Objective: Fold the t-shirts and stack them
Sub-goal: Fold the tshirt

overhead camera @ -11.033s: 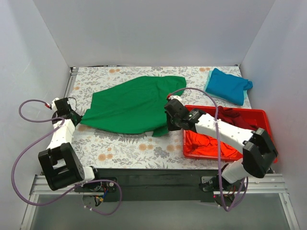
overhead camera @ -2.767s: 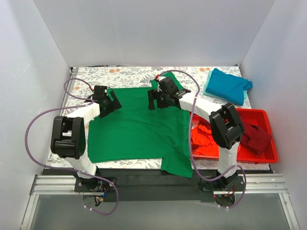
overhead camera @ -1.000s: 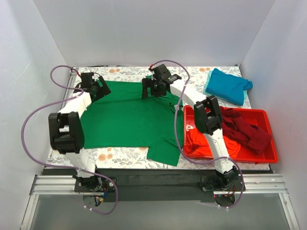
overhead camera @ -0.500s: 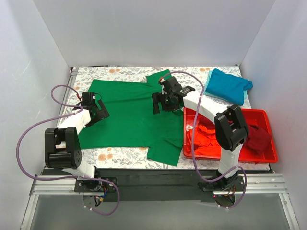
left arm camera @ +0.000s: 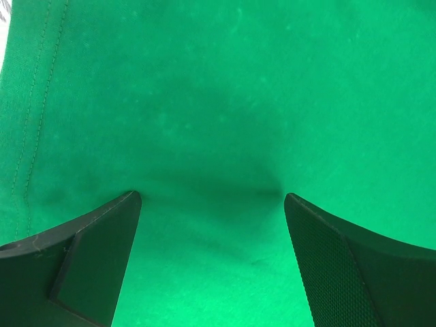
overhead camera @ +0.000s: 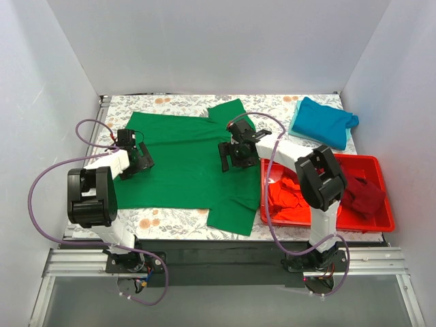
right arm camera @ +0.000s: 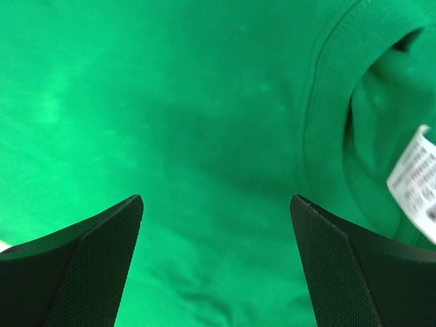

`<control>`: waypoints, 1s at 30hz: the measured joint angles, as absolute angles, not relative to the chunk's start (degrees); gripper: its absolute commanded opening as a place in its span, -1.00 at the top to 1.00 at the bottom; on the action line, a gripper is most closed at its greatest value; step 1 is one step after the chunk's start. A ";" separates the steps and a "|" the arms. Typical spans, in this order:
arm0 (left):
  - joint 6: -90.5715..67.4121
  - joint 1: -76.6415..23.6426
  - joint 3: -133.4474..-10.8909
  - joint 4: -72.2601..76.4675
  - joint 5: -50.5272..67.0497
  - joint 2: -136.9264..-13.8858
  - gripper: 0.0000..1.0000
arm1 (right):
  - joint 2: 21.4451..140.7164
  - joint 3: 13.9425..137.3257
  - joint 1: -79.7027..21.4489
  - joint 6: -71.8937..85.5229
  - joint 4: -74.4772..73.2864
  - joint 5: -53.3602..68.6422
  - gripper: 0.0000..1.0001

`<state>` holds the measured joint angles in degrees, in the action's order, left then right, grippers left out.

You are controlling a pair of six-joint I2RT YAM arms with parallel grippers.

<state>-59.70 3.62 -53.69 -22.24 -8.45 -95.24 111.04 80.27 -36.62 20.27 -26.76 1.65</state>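
My left claw (overhead camera: 138, 162) hangs low over the bright green cotton short-sleeved t-shirt (overhead camera: 184, 170), toward its 9 o'clock edge, jaws spread wide with nothing between them. My right claw (overhead camera: 229, 155) is likewise wide and empty, beside the ribbed collar (right arm camera: 325, 102) at the shirt's 3 o'clock side. The shirt lies spread flat mid-way across the floral-patterned table (overhead camera: 177, 219). To fold cleanly, I judge I should lower both claws together, pinch both layers at matching points, lift evenly, and stay clear of the rigid red plastic tray (overhead camera: 381, 225) at 4 o'clock.
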 measured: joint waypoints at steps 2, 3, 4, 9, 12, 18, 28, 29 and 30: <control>-59.46 3.70 -54.70 -22.26 -8.67 -96.25 -0.72 | 112.95 80.49 -36.62 20.45 -26.79 1.41 -0.89; -59.33 3.68 -55.24 -22.22 -8.78 -96.82 -0.72 | 113.89 80.66 -36.62 20.43 -26.81 1.04 -0.89; -59.24 3.68 -55.86 -22.28 -8.97 -97.38 -0.72 | 114.10 81.45 -36.60 20.75 -26.89 1.26 -0.89; -58.67 3.70 -58.96 -22.20 -10.02 -100.29 -0.72 | 116.36 84.20 -36.49 21.10 -26.11 0.86 -0.89; -58.41 3.70 -61.63 -22.15 -10.59 -102.67 -0.72 | 118.06 86.63 -36.05 21.28 -26.46 0.58 -0.90; -58.06 3.86 -67.59 -21.74 -11.31 -107.68 -0.72 | 123.11 94.24 -34.04 21.30 -27.18 0.60 -0.91; -57.91 4.01 -74.54 -20.34 -10.92 -112.99 -0.70 | 130.61 106.65 -32.21 20.69 -30.35 2.37 -0.91; -57.98 4.01 -74.50 -20.36 -10.61 -112.84 -0.70 | 130.67 106.89 -32.21 20.62 -30.57 2.63 -0.92; -58.17 4.03 -74.35 -20.36 -10.13 -112.51 -0.70 | 130.65 107.11 -32.21 20.60 -31.00 2.90 -0.91</control>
